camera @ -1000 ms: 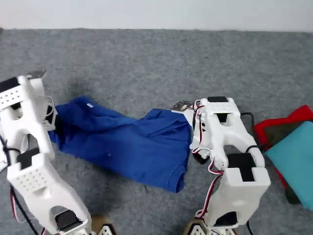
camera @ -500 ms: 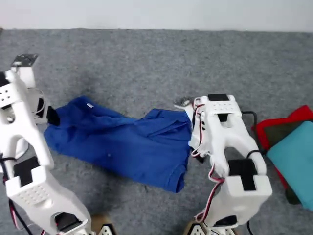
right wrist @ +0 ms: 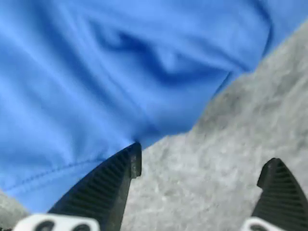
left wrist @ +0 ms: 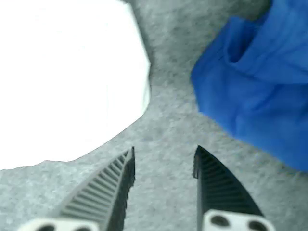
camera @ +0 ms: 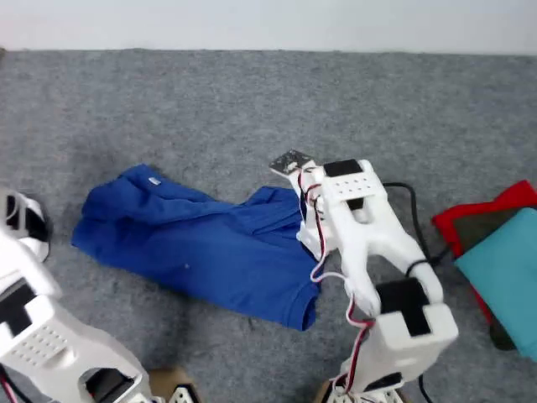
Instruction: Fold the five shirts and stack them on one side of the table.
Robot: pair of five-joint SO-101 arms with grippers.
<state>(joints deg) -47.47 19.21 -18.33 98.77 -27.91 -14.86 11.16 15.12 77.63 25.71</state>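
A crumpled blue shirt [camera: 201, 252] lies left of centre on the grey felt. My right arm [camera: 352, 210] leans over the shirt's right edge. In the right wrist view my right gripper [right wrist: 204, 156] is wide open, one finger [right wrist: 115, 180] at the hem of the blue shirt [right wrist: 120, 72] and the other over bare felt. My left arm [camera: 23, 243] stands at the far left, apart from the shirt. My left gripper [left wrist: 163, 154] is open and holds nothing above the felt, with the blue shirt [left wrist: 260, 82] off to one side.
A pile of folded shirts, teal [camera: 503, 269] over red [camera: 470, 218], sits at the right edge of the table. A bright white shirt [left wrist: 67, 77] lies on the felt in the left wrist view. Bare felt [camera: 252, 109] stretches along the far side.
My left arm has drawn the shirt's left edge slightly outward, then pulled away to the far left. My right arm has shifted left over the shirt's right edge.
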